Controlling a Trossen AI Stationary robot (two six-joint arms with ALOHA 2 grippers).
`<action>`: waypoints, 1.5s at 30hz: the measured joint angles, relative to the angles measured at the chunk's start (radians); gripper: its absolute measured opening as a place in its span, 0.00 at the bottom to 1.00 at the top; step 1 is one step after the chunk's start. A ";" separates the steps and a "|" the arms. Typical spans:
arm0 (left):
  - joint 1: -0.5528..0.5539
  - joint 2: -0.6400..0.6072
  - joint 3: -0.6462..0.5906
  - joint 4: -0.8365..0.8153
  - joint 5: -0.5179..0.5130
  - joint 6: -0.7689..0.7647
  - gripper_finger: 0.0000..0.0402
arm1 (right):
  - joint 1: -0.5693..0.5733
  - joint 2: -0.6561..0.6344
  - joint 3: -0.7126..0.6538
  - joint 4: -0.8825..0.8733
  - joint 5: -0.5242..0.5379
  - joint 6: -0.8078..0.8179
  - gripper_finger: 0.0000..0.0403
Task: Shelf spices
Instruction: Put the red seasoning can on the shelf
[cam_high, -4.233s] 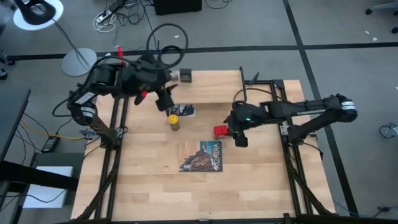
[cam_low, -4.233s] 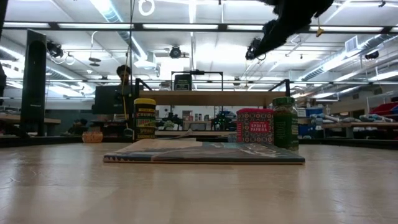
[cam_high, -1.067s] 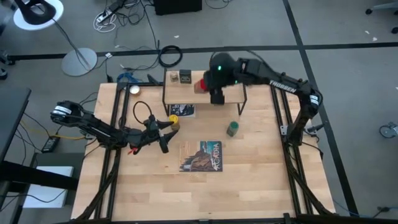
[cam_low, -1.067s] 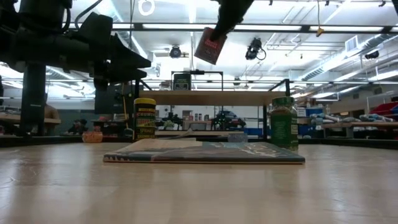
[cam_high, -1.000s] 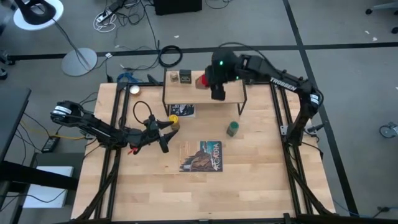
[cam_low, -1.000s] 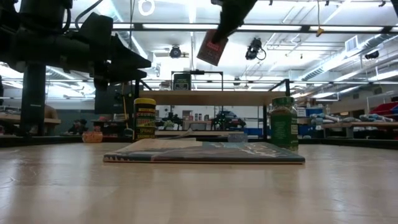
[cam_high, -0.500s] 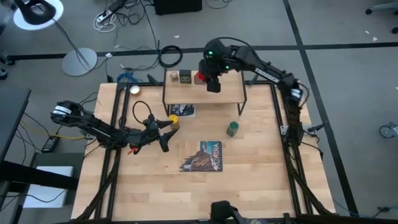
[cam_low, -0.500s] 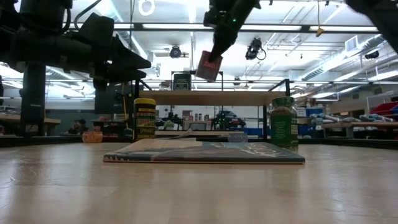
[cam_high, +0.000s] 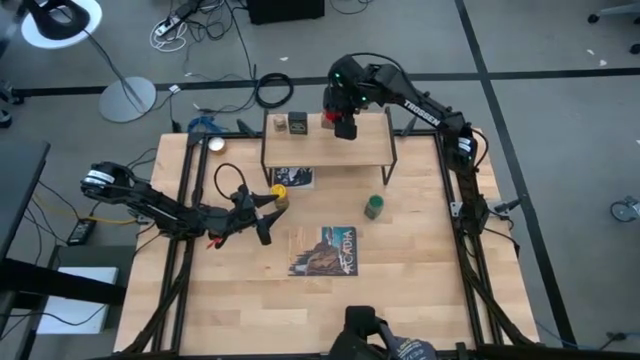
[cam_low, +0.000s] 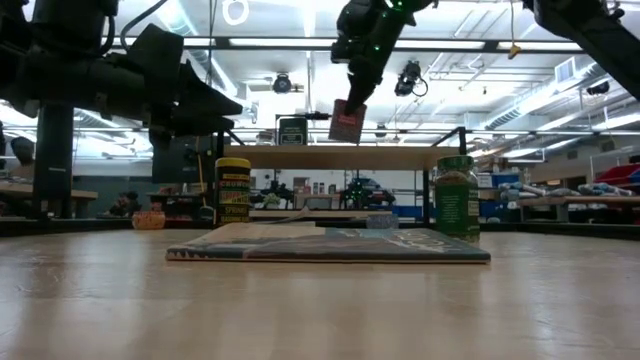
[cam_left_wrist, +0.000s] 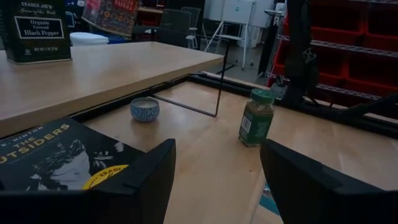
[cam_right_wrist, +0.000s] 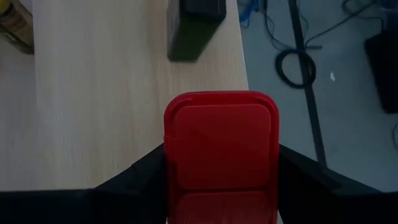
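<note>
Near the desk's far edge, about midway along it: the shelf (cam_high: 330, 150), a low light board on thin black legs, already carrying 2 containers at its left end, the black tin (cam_high: 297, 124) and, just beside it, what looks like the tiny clear jar (cam_high: 279, 124), too small to be sure.

Flat toward the near half of the desk: a picture-covered book (cam_high: 325, 250), no part of the job.

Over the shelf's far edge: the right gripper (cam_high: 343, 124), fingers pinching the red tin (cam_right_wrist: 221, 146) by 2 opposite sides, lid facing the wrist camera. From table height the red tin hangs tilted, just above the board, not yet set down.

Toward the desk's left edge: the left gripper (cam_left_wrist: 217, 168), well above the tabletop, fingers spread and holding nothing, just beside the yellow-capped jar (cam_high: 280, 195).

Between the shelf and the book, toward the right edge: the green-capped jar (cam_high: 373, 207), upright.

Handling, as a judgement: a small metal tin, light and stiff, smooth and likely slippery on its painted faces, so a squeeze across the flat sides suits it better than across the corners. Tilt worth levelling before release, or the tin may tip on the narrow board.
</note>
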 joint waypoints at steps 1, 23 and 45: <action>0.000 0.000 0.000 -0.005 0.000 0.000 0.59 | -0.003 0.000 0.000 -0.007 -0.001 0.001 0.55; 0.000 0.000 0.000 -0.024 0.014 -0.047 0.59 | 0.026 0.051 -0.002 -0.004 -0.061 0.058 0.57; 0.000 0.000 0.000 -0.028 0.030 -0.048 0.59 | 0.098 0.047 0.001 0.055 0.010 0.002 0.65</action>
